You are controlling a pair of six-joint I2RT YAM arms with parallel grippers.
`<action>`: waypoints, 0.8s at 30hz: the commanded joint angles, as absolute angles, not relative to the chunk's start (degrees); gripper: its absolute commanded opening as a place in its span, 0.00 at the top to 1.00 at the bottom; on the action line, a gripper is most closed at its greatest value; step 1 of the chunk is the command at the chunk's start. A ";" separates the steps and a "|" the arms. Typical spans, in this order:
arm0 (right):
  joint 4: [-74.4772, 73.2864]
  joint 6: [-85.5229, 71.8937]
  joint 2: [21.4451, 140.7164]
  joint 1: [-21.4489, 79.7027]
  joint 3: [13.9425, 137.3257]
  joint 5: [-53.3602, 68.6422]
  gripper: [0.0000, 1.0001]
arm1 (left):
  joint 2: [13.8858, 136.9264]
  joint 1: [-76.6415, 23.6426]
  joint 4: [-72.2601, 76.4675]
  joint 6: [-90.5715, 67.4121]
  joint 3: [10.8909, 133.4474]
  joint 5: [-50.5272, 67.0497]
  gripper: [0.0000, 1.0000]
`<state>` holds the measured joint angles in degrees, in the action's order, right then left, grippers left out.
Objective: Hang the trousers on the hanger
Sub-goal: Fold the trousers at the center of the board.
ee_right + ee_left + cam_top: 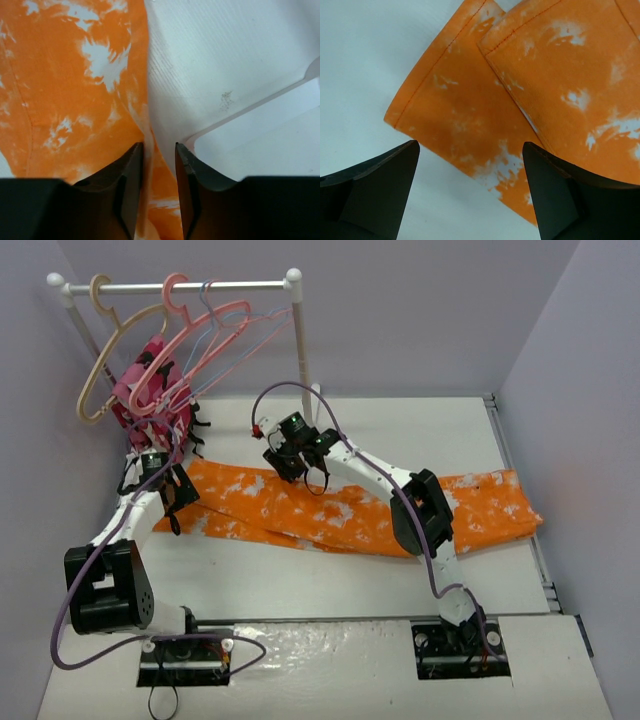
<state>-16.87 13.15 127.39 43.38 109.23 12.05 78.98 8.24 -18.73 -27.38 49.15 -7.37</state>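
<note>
I work on a white table (330, 590) with a faintly ribbed top. Plain pale lavender-grey walls box it in: a back wall (420, 320), a left wall (25, 440) and a right wall (590, 440). At the table's far left corner stands a white clothes rail (230, 285) with ball ends. A metal strip (521, 500) lines the right edge. The light is soft and even.

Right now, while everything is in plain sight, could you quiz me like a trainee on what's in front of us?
1. True or false: the trousers already hang on the hanger.
2. Where is the salmon-pink hanger? A: on the rail; B: under the trousers; C: held in a hand.
3. Which hand hovers with its fingers wide apart above the trouser leg ends?
Key: 1 false, they lie flat on the table. 2 A. 3 the left hand.
</note>
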 commanded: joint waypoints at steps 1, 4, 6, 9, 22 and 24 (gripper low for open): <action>-13.80 11.90 125.06 43.15 110.49 12.74 0.56 | 85.45 9.34 -13.42 -24.94 56.54 -6.17 0.19; -13.71 11.01 122.65 43.09 109.45 12.03 0.34 | 89.04 9.76 -13.89 -24.76 59.81 -6.27 0.20; -13.71 9.67 120.10 42.71 108.25 10.97 0.21 | 91.15 10.20 -13.71 -25.14 61.54 -6.42 0.20; -13.80 8.59 115.06 42.38 104.71 9.06 0.19 | 93.60 10.62 -12.91 -26.12 63.37 -6.51 0.21; -12.82 2.92 91.13 41.28 79.44 0.43 0.18 | 103.72 10.72 -14.89 -27.96 71.32 -5.17 0.32; -12.60 1.74 87.92 40.67 75.69 -0.82 0.18 | 105.28 10.67 -15.80 -27.98 72.20 -4.84 0.33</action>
<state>-14.33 4.82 93.39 41.71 80.64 3.40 105.07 10.26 -15.65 -27.30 68.43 -5.21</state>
